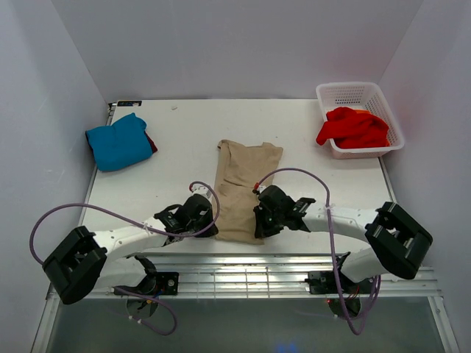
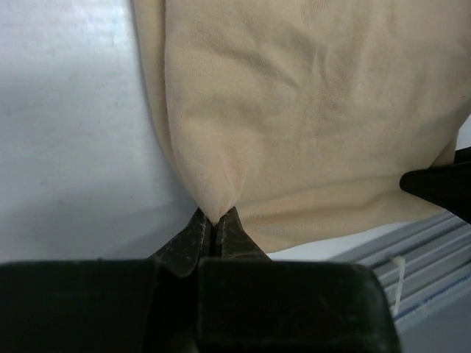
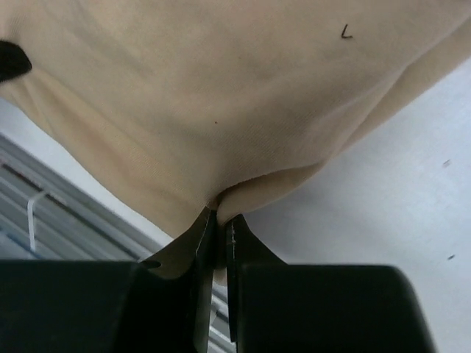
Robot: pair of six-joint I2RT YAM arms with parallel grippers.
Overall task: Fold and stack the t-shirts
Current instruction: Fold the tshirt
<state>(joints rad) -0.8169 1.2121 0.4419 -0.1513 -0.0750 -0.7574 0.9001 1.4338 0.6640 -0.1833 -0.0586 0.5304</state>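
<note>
Pinches the tan shirt (image 1: 243, 180) at its near-left corner with the left hand (image 1: 204, 220), and at its near-right corner with the right hand (image 1: 259, 219). Shows, in both wrist views, cloth drawn to a small peak between fingers pressed together. Lies flat on the worktop (image 1: 176, 140), left of the basket (image 1: 360, 87) and nearer the arm bases, with the long axis running straight away from both hands. Puts the whole length of cloth beyond the hands, each equally close to its own corner. Probably calls for lifting the near hem and carrying it over toward the far end, hands level to keep the fold square. Keeps a red shirt (image 1: 353, 126) heaped inside the basket, and a teal shirt (image 1: 118, 141) folded over a dark red shirt (image 1: 151, 142) far left of the basket.
</note>
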